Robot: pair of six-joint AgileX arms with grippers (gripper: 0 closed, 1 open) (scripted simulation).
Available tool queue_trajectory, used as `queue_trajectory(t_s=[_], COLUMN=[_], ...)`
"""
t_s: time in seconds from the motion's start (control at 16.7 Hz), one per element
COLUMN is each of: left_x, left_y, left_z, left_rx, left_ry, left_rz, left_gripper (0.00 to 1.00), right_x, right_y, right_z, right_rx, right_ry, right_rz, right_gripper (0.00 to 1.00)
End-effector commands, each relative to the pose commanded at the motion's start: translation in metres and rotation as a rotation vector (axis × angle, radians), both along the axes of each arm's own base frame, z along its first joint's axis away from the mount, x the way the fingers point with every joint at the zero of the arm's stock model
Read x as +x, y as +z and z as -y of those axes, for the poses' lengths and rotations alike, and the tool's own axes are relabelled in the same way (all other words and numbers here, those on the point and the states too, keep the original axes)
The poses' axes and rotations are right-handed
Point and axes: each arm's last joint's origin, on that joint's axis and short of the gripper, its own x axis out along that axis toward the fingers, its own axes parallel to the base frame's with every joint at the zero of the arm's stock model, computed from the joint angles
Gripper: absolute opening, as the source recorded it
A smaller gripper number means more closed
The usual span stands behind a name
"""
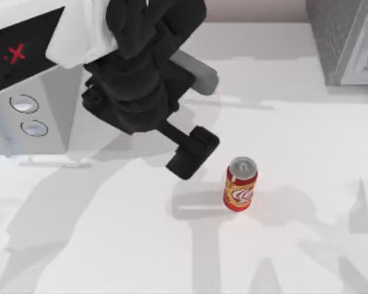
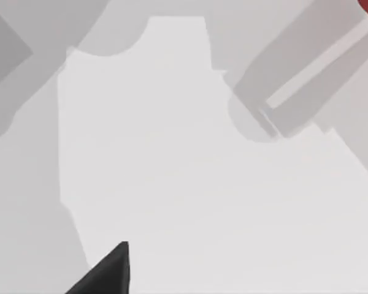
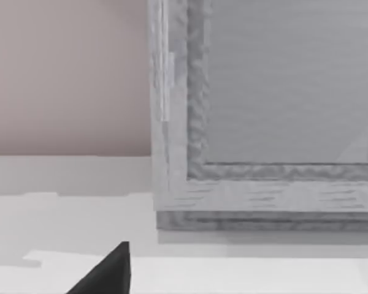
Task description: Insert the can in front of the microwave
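Beside the can (image 1: 240, 184), left tool (image 1: 192, 153) hovers; grip state unclear.

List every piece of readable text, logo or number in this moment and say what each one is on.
"E·X": white E, red dot and red X, on the black band of the white robot arm at the picture's top left; the word is cut off by the picture's edge.
The can has a pale round logo on its side, its lettering too blurred to read.
The speckled grey box bears no text.
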Motion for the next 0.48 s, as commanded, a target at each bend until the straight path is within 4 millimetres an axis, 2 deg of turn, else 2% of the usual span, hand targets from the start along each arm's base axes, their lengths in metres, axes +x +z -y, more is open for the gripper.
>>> queue_trajectory(t_s=[0.24,0.48], left_x=[0.027,0.037], left_y=[-0.017,-0.036], left_z=[0.069,0.114], left_rx=[0.07,0.109], left_ry=[-0.048,-0.068], left_rz=[-0.088,-0.129], left_gripper=[1.0,1.0], right_x=[0.0,0.0], right_y=[0.0,0.0], right_z=[0.0,0.0], right_rx=[0.0,0.0], right_ry=[0.0,0.0], right_rz=[0.0,0.0], right_gripper=[1.0,1.0])
